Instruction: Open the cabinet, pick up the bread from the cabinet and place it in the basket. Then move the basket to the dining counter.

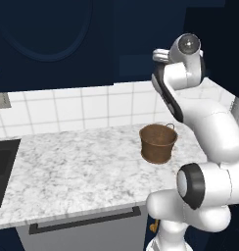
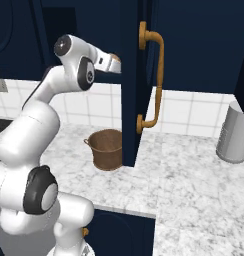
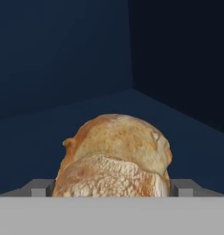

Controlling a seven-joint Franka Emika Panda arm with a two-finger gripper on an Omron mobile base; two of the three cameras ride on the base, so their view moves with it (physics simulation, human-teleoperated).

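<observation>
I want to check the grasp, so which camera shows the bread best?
The hand view: the bread sits close up on the cabinet's dark floor, between the open gripper's fingertips. In the right base view the open cabinet door hides most of it. The left base view gives nothing clear of it; the hand reaches into the dark cabinet there.

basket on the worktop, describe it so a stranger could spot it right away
On the white-grey marbled worktop below the navy cabinet, the basket stands near the tiled wall. It is brown, round and bucket-shaped, unlike the grey ribbed metal cylinder farther along.
</observation>
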